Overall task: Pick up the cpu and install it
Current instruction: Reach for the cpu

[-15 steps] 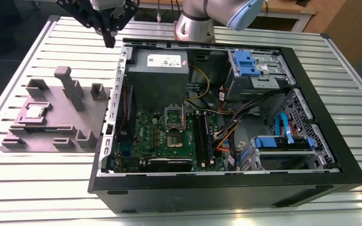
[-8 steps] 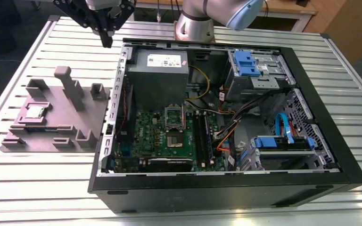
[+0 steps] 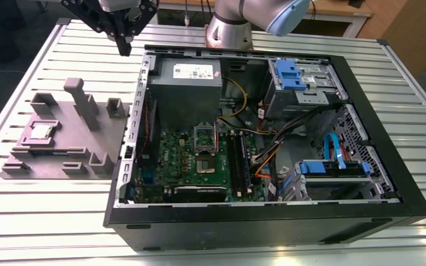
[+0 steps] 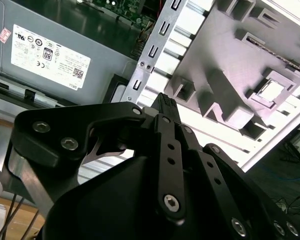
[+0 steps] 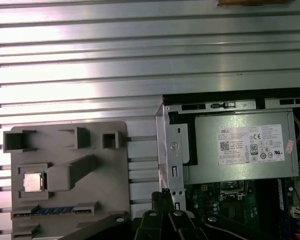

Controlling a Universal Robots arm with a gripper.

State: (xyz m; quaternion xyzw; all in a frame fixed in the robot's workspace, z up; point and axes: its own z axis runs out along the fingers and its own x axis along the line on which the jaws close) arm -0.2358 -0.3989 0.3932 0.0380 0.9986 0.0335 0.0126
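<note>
My black two-fingered gripper hangs above the slatted aluminium table, beside the far corner of the open black computer case. The jaws are clenched tip to tip with nothing between them, as the second wrist view shows best.

Below and off to one side stands the grey-mauve plastic block with upright posts. The cpu, a small flat square chip with a silvery-grey top, lies in a shallow recess of that block, well apart from my fingertips; in the first wrist view it sits at.

Further on, inside the case, the green motherboard carries the dark square socket, which looks bare, with its silver frame apparently raised just behind it.

So I judge the work barely begun: nothing is picked up and nothing is installed, so both grasp and seating are left.

I count one cpu, one block, one case, one motherboard, one socket.
</note>
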